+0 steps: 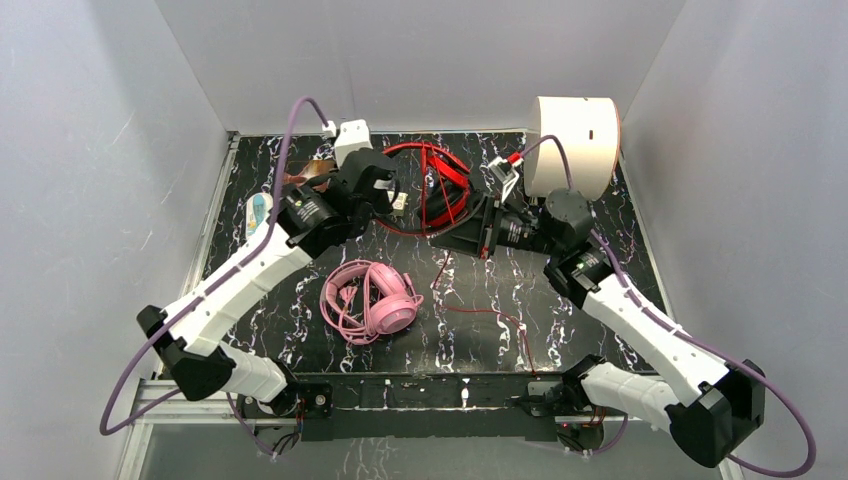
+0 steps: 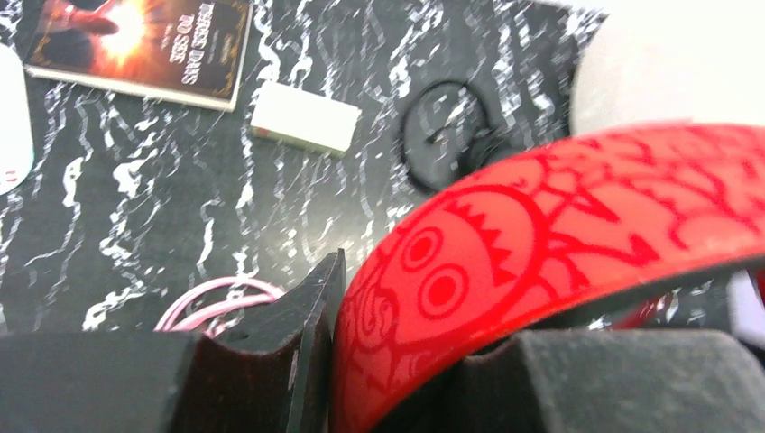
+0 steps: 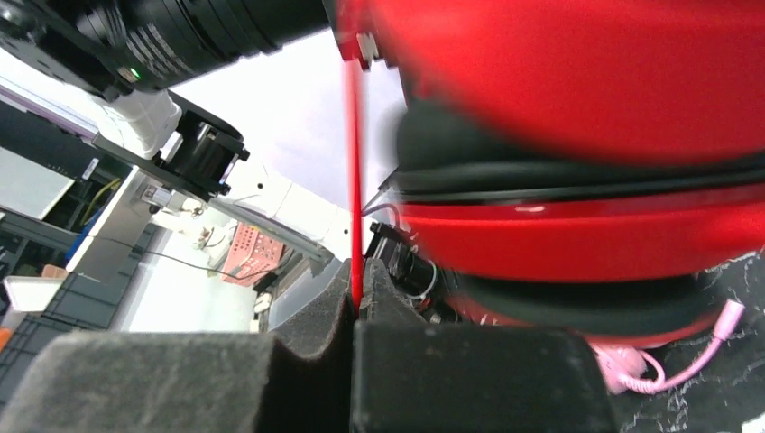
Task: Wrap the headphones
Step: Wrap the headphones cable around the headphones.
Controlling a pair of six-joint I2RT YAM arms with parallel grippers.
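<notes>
The red headphones (image 1: pixel 440 185) with black pads are held up over the back middle of the table. My left gripper (image 1: pixel 388 192) is shut on their patterned red headband (image 2: pixel 559 216), which sits between the jaws in the left wrist view (image 2: pixel 406 361). My right gripper (image 1: pixel 482 228) is shut on their thin red cable (image 3: pixel 354 180), which runs taut up to the ear cup (image 3: pixel 577 244). The rest of the cable (image 1: pixel 490 312) trails over the table. The pink headphones (image 1: pixel 372 300) lie near the front middle, cable coiled. A small black headset (image 2: pixel 447 135) lies near the white cylinder.
A big white cylinder (image 1: pixel 575 145) stands at the back right. A book (image 2: pixel 144 45) and a small white box (image 2: pixel 305 117) lie at the back left, and a white bottle (image 1: pixel 258 215) lies by the left edge. Grey walls enclose the table.
</notes>
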